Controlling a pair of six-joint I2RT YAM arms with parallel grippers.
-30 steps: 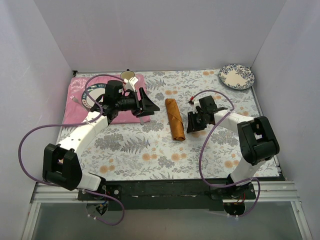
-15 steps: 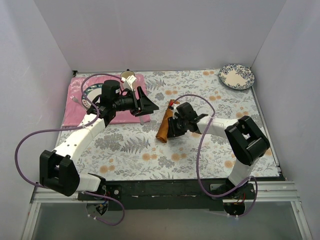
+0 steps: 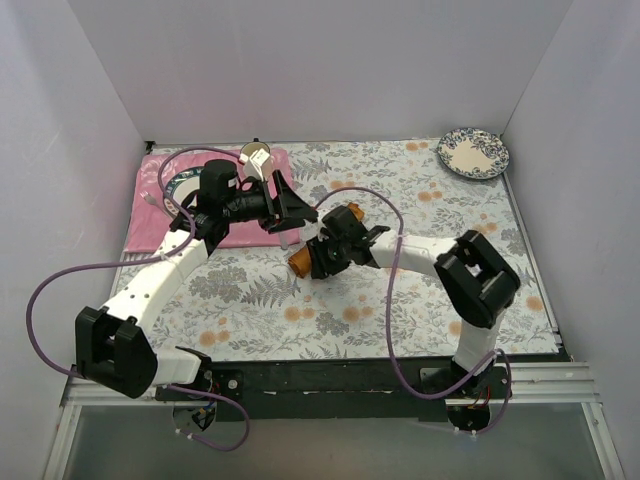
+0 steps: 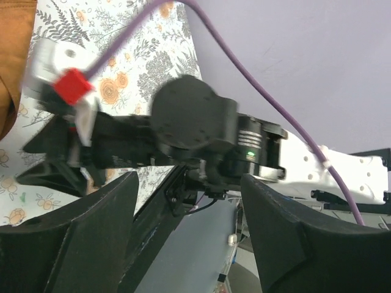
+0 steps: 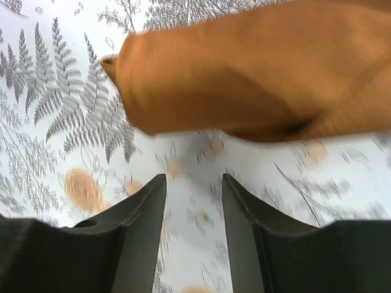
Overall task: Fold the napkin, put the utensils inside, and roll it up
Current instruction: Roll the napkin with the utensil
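Currently, the napkin lies as a rolled rust-orange tube on the floral table cover, set diagonally near the middle of the table. In the top view the right gripper sits over its midsection, so only the lower-left and upper-right ends of the roll show.

In the right wrist view the two fingers stand apart with bare table cover between them. The roll lies just beyond the fingertips — not clamped. Whether anything lies inside the roll cannot be told.

The left gripper hangs just up-left of the roll, at the near-right edge of the pink placemat. Its jaws are spread wide with nothing between them.

A cup stands at the placemat's far edge. A blue-patterned plate rests in the far right corner — well apart from the roll.
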